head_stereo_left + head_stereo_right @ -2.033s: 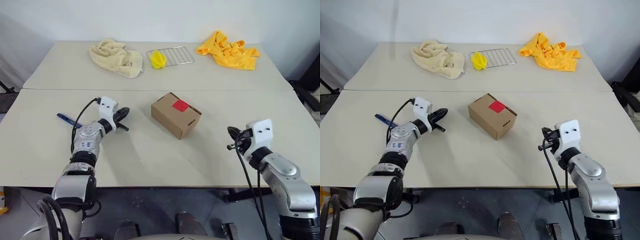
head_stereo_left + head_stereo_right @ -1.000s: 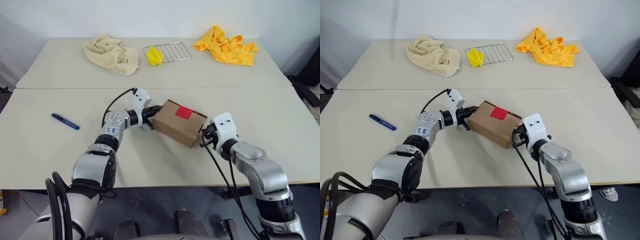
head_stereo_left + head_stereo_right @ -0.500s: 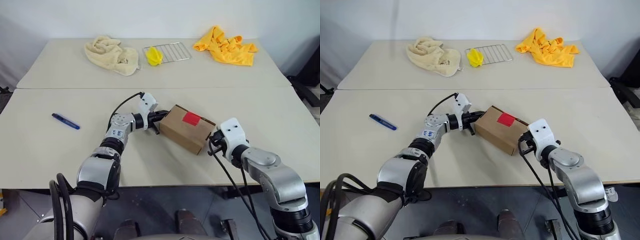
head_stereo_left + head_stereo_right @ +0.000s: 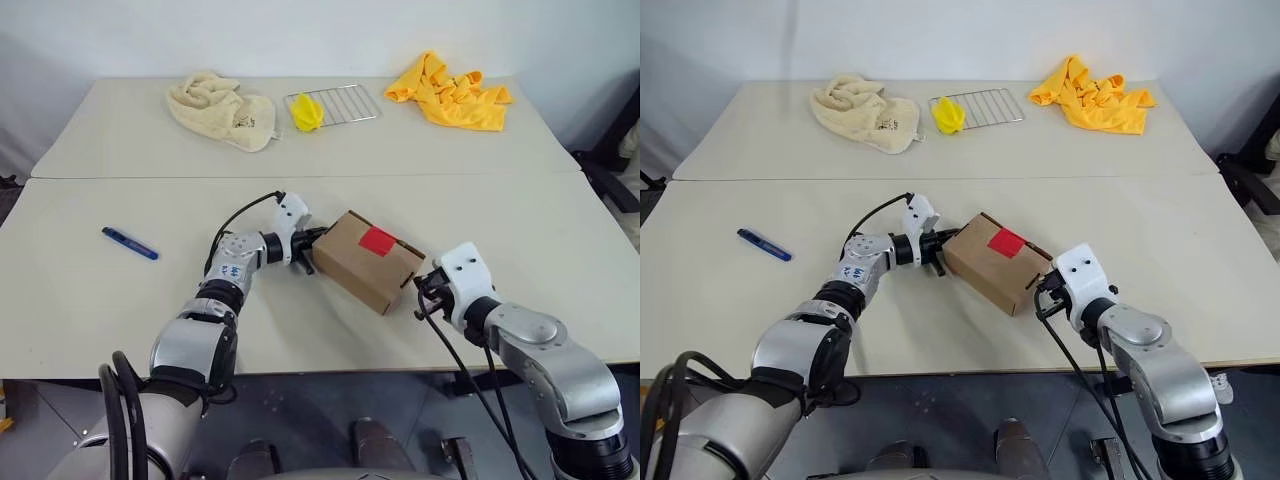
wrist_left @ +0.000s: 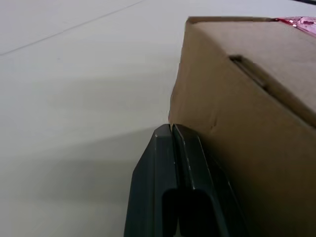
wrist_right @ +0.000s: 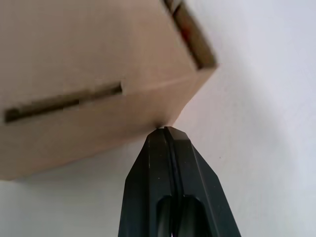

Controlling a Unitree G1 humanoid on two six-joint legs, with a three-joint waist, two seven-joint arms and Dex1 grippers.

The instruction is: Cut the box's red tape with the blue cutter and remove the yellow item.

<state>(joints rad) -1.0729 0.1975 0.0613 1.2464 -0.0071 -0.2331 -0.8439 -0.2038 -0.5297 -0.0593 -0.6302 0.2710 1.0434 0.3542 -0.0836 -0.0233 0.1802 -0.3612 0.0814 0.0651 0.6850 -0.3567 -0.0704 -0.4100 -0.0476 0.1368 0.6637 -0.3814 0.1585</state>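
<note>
Both arms have closed in on the box [image 4: 375, 258] since two seconds ago. Left gripper [image 5: 171, 129] and right gripper [image 6: 165, 130], each pinched together, flank its ends; steady it squarely. Blue cutter [image 4: 130, 243] lies well left, unfetched.

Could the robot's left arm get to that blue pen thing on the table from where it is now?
Probably yes. The blue cutter lies alone on open table on the arm's own side, nothing between. But the left gripper is shut and up against the box, so it would have to swing back and open first.
</note>
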